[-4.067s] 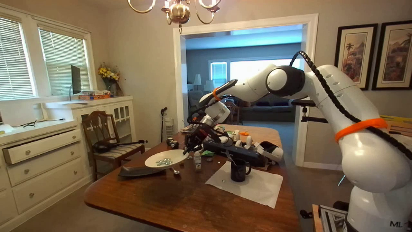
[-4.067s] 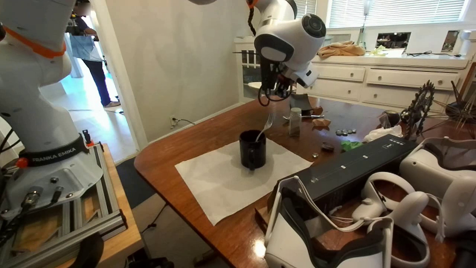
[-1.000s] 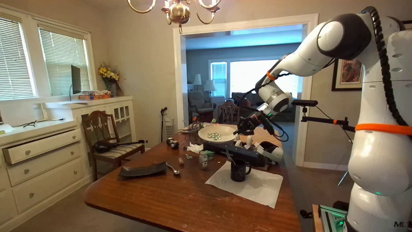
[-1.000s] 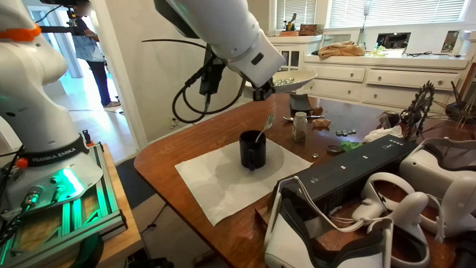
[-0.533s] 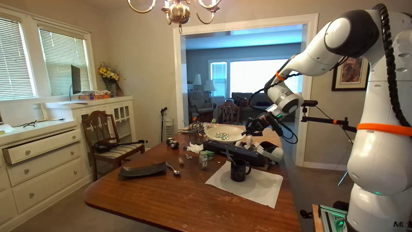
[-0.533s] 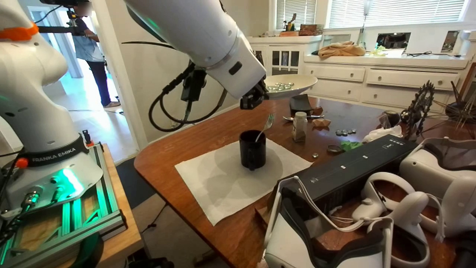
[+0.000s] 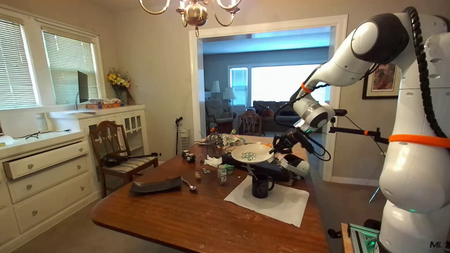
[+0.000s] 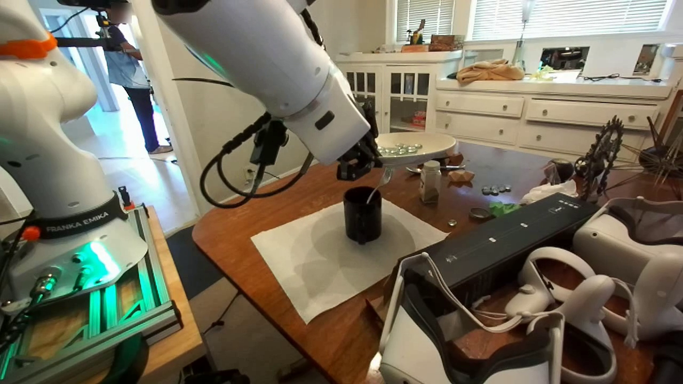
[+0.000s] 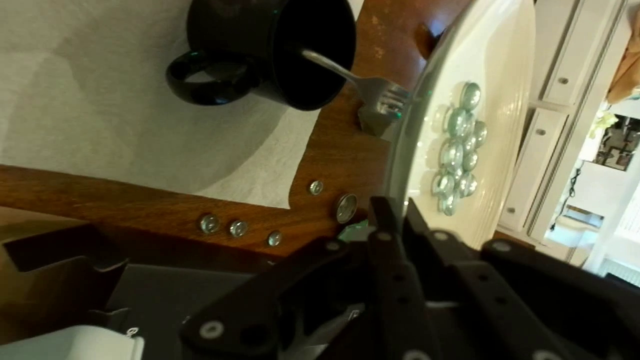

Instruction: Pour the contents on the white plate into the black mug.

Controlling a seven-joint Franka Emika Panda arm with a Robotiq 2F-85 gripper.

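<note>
My gripper point(image 9: 394, 212) is shut on the rim of the white plate point(image 9: 500, 105) and holds it above the table. The plate also shows in both exterior views point(image 7: 263, 151) point(image 8: 440, 143), close to level. The contents point(image 9: 457, 150), pale greenish glass bits, lie clustered on the plate. The black mug point(image 7: 260, 188) stands upright on a white sheet; it also shows in an exterior view point(image 8: 363, 218) and the wrist view point(image 9: 230, 30). A fork point(image 9: 345, 72) leans out of it, its tines near the plate's edge in the wrist view. The plate is higher than the mug.
The white sheet point(image 7: 284, 207) lies under the mug. A long dark box point(image 8: 512, 229), white headsets point(image 8: 427, 330) and controllers lie beside it. A small bottle point(image 8: 430, 181), a dark tray point(image 7: 154, 186), a spoon point(image 7: 190, 184) and loose glass bits point(image 9: 238, 228) are on the table.
The plate has moved from beyond the dark tray towards the mug. In the last second it has come lower and nearer the mug. The gripper stays shut on it; the contents stay on it.
</note>
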